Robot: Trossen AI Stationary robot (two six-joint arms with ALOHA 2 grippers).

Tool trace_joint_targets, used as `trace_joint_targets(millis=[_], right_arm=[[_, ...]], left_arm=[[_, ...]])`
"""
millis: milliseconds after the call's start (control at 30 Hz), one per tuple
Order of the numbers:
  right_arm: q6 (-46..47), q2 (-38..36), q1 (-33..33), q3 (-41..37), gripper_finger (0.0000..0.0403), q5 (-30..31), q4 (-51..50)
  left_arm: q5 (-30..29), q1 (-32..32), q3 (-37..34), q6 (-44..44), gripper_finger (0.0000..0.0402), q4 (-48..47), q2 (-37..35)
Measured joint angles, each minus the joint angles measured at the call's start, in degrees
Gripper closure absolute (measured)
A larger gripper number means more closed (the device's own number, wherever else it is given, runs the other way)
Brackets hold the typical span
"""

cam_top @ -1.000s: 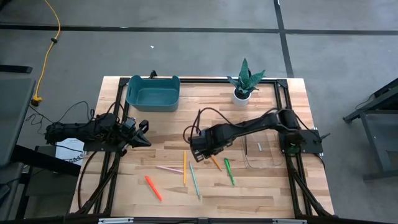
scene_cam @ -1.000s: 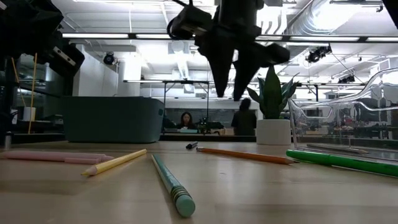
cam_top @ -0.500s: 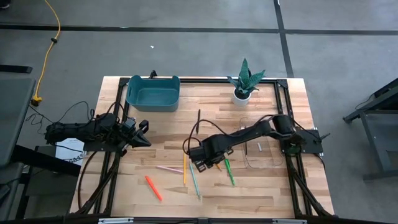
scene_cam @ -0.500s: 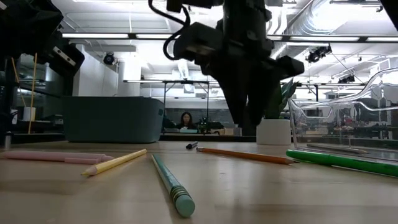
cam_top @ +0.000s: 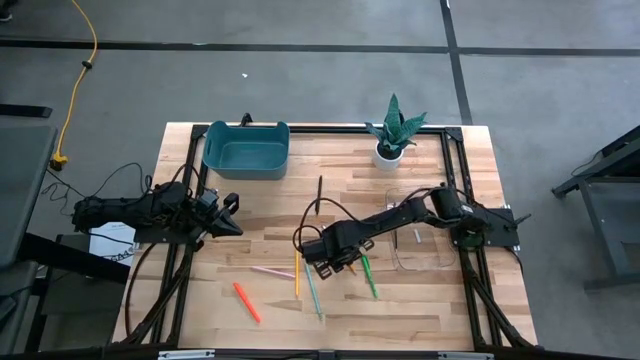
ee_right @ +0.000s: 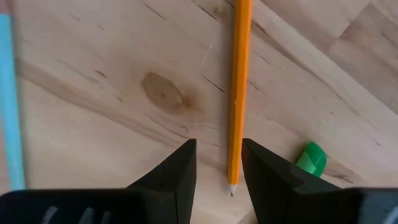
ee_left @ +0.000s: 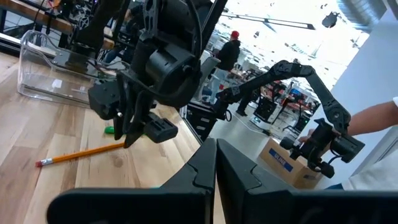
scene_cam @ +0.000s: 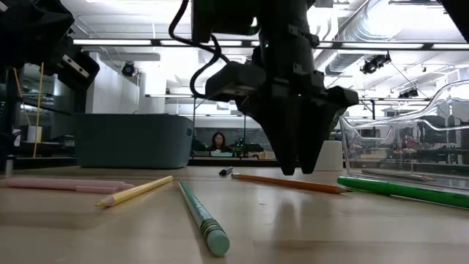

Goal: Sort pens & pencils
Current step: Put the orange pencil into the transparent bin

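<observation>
My right gripper (cam_top: 337,266) is open and hangs low over the table's middle, fingers pointing down. In the right wrist view its fingertips (ee_right: 217,144) stand on either side of the sharpened end of the orange pencil (ee_right: 239,74), touching nothing. The green pen (cam_top: 369,277) lies just right of it, and the teal pencil (cam_top: 314,291) and yellow pencil (cam_top: 297,268) just left. The pink pen (cam_top: 272,271) and red-orange pen (cam_top: 246,302) lie farther left. A dark stick (cam_top: 320,187) lies toward the far side. My left gripper (cam_top: 236,216) waits shut at the left.
A teal bin (cam_top: 246,148) stands at the far left of the table and a potted plant (cam_top: 392,132) at the far right. A clear tray (cam_top: 420,246) sits right of the right gripper. People show in the room behind the table.
My right gripper has moved toward the table's near edge and come down, from well above the table to just over the orange pencil. The pens and pencils have stayed in place.
</observation>
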Motion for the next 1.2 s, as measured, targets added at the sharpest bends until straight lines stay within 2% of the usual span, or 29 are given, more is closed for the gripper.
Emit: trace_joint_targets(millis=[867,1200], right_arm=[[-5.73,0.05,-7.65,0.00,0.0286,-2.02,4.19],[-6.32,0.16,-8.70,-0.65,0.0286,-3.20,5.72]], left_arm=[[1.50,-0.01,0.00,0.04,0.0401,0.09,-0.01],[1.50,0.00,0.00,0.07,0.0401,0.09,0.01]])
